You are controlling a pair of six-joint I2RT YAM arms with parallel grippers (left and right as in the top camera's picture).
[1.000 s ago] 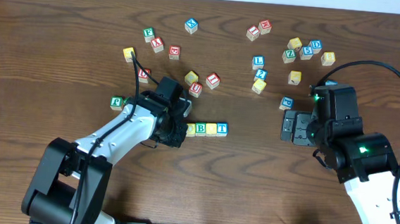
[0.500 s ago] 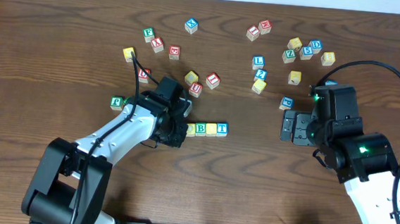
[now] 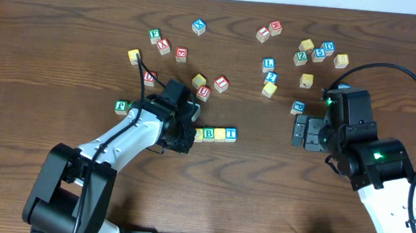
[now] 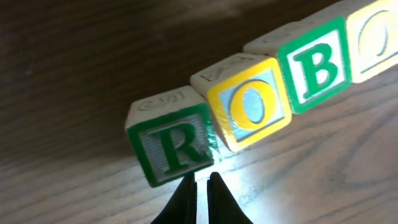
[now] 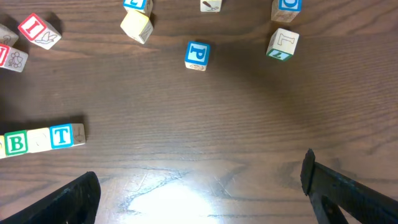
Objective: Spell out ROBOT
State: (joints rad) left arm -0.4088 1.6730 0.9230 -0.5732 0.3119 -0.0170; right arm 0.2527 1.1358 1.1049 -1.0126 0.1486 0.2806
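Observation:
Five letter cubes stand in a row reading ROBOT at mid-table. The left wrist view shows the green R cube [image 4: 174, 146], a yellow O cube [image 4: 249, 106], the green B cube [image 4: 317, 65] and a second yellow O cube [image 4: 376, 40]. From overhead I see B [image 3: 208, 134] and the blue T cube [image 3: 230, 133]; the R is hidden under my left arm. My left gripper [image 4: 200, 183] is shut and holds nothing, its tips at the R cube's lower front edge. My right gripper [image 5: 196, 186] hangs open over bare wood to the right [image 3: 306, 132].
Loose cubes lie scattered behind the row: a red-lettered cube [image 3: 203, 93] close to my left arm, a green one [image 3: 121, 107] at its left, a blue P cube [image 5: 198, 55] ahead of the right gripper, and a cluster [image 3: 317, 52] at the back right.

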